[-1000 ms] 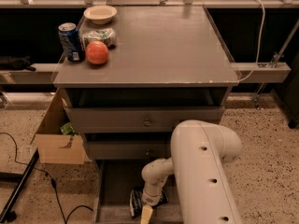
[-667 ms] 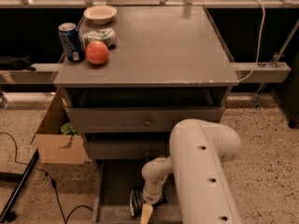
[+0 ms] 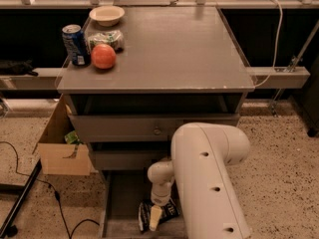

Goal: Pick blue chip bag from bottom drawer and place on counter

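Observation:
The blue chip bag [image 3: 168, 211] lies crinkled on the floor of the open bottom drawer [image 3: 122, 203], near its front middle. My gripper [image 3: 155, 218] reaches straight down from the white arm [image 3: 209, 183] into the drawer and sits right over the bag, covering its middle. A pale fingertip [image 3: 154, 219] shows against the bag. The counter [image 3: 169, 49] is the flat grey top of the cabinet, above and behind the arm.
On the counter's back left stand a blue soda can [image 3: 75, 45], a red apple [image 3: 103, 57], a greenish-white packet [image 3: 106, 38] and a white bowl [image 3: 106, 15]. A cardboard box [image 3: 60, 143] sits on the floor left of the cabinet. A cable [image 3: 50, 193] runs across the floor.

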`<state>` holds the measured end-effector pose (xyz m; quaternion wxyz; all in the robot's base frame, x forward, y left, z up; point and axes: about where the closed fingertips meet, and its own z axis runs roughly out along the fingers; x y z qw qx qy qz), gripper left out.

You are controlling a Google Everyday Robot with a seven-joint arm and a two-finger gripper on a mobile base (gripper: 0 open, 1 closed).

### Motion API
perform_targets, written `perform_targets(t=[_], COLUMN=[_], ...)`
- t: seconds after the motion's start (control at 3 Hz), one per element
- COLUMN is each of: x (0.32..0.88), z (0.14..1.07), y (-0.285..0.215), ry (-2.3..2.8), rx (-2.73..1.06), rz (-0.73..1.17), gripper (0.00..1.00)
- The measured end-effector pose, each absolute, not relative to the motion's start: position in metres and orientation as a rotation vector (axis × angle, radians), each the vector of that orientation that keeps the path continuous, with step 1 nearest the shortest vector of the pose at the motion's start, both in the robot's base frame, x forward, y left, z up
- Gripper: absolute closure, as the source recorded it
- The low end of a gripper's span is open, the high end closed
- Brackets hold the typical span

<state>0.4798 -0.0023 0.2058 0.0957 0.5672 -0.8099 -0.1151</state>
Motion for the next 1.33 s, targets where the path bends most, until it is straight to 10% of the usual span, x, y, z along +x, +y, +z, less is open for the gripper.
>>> perform_targets(t=[1.33], x=[0.492], z=[0.214], y=[-0.011], ry=[-2.642], rx=[1.907], rz=[-0.255], gripper=[0.0])
